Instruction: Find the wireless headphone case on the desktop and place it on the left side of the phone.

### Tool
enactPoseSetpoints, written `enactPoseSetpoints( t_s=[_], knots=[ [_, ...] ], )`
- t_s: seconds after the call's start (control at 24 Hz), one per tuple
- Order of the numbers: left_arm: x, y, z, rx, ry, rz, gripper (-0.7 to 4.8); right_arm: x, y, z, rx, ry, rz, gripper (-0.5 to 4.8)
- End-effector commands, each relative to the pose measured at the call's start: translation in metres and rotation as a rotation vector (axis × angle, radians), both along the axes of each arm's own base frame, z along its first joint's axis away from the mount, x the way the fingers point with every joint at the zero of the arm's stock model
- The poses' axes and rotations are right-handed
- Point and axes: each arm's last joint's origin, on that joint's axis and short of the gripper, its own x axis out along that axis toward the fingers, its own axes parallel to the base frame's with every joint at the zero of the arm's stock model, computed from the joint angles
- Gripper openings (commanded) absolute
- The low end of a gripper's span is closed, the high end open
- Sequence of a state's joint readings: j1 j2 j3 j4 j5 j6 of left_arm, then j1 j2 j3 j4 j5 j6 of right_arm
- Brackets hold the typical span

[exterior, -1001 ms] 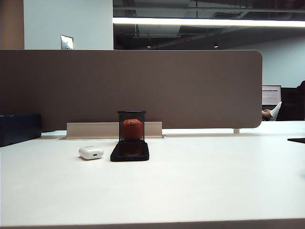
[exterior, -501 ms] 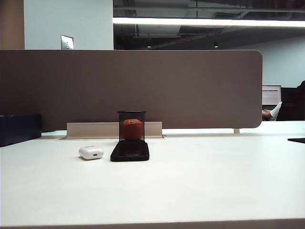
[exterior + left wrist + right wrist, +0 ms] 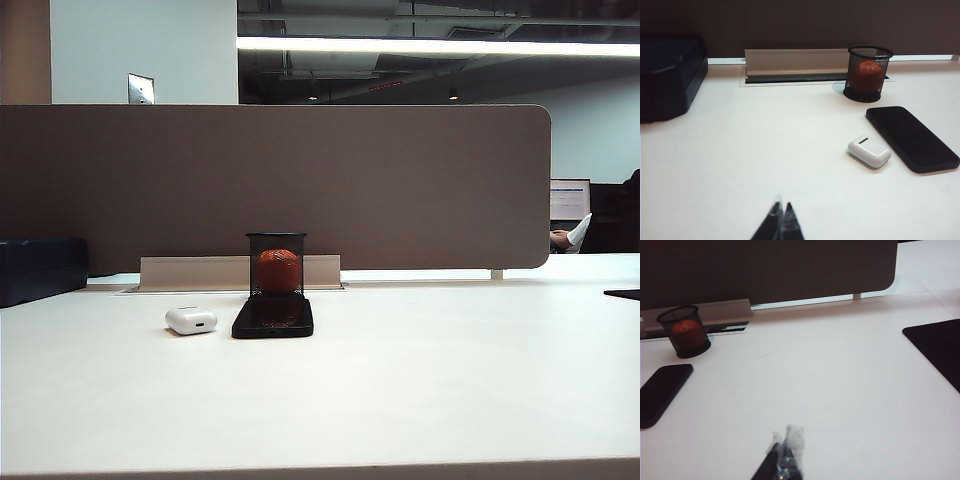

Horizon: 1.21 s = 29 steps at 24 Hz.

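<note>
The white wireless headphone case (image 3: 190, 320) lies on the desktop (image 3: 400, 390) just left of the black phone (image 3: 273, 317), a small gap between them. In the left wrist view the case (image 3: 869, 151) and the phone (image 3: 911, 138) lie side by side, well ahead of my left gripper (image 3: 782, 206), which is shut and empty over bare table. My right gripper (image 3: 785, 440) is shut too, holding nothing, with the phone (image 3: 662, 392) far off to one side. Neither gripper shows in the exterior view.
A black mesh cup (image 3: 276, 265) with an orange ball stands right behind the phone. A brown partition (image 3: 300, 180) closes the back of the table. A dark box (image 3: 40, 268) sits at the far left, and a black mat (image 3: 940, 350) at the right edge.
</note>
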<state>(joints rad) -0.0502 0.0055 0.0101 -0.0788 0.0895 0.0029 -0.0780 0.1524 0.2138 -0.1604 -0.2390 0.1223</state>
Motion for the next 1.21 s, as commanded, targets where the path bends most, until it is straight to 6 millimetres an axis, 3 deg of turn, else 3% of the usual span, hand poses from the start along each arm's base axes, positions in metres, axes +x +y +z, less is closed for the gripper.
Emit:
enactPoseSetpoints(
  t_s=[0.04, 0.54, 1.21],
  knots=[
    [0.000, 0.000, 0.002, -0.004, -0.015, -0.002, -0.05, -0.002, 0.000, -0.008, -0.001, -0.069, -0.005, -0.03],
    [0.000, 0.000, 0.002, -0.004, -0.012, -0.002, -0.05, 0.001, -0.003, -0.048, -0.059, -0.064, -0.089, -0.02],
    [0.000, 0.000, 0.002, -0.004, -0.012, -0.002, -0.05, 0.001, -0.003, -0.049, -0.058, -0.057, -0.084, -0.01]
  ],
)
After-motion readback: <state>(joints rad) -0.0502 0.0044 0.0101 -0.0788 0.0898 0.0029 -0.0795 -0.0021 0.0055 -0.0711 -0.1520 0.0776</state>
